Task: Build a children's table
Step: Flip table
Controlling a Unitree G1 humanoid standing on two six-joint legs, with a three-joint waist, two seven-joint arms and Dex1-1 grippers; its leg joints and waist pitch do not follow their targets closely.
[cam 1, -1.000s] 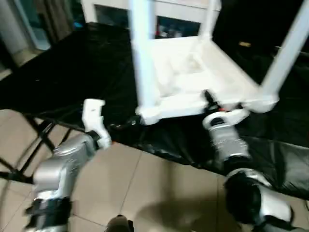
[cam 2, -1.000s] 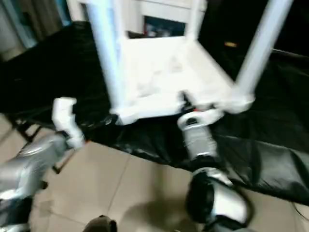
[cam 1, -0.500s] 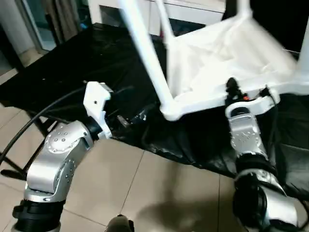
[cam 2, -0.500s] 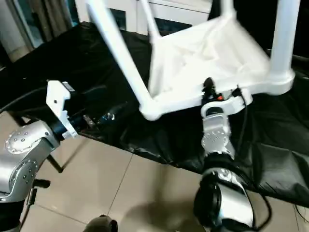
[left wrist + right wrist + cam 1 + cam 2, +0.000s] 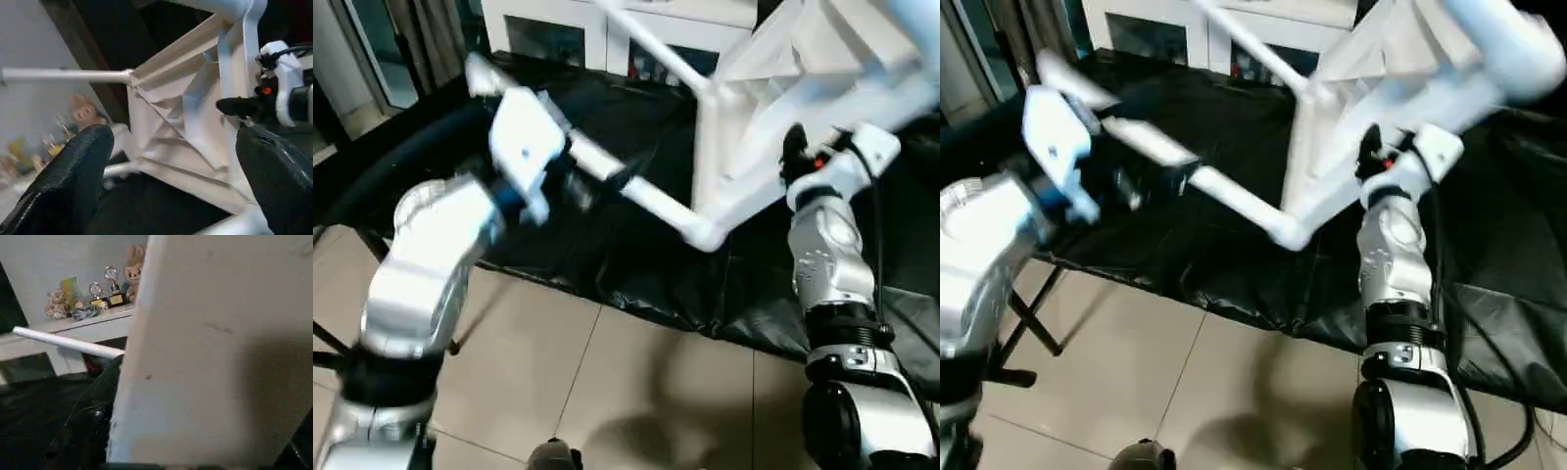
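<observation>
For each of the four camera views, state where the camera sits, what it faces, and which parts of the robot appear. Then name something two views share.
Left eye and right eye views: on the head, looking down over both silver forearms at the tilted children's table on black sheeting.
Left wrist view: between the open left gripper fingers, facing the ribbed underside and the right gripper.
Right wrist view: close against the tabletop's edge, shelf with trophies behind.
Shared: both wrist views show a white leg.

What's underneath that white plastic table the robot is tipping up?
Under the tilted white plastic children's table lies a black sheet-covered work surface, with beige floor tiles in front. The right pincer grips the tabletop's rim. The raised tabletop hides the surface behind it.
</observation>
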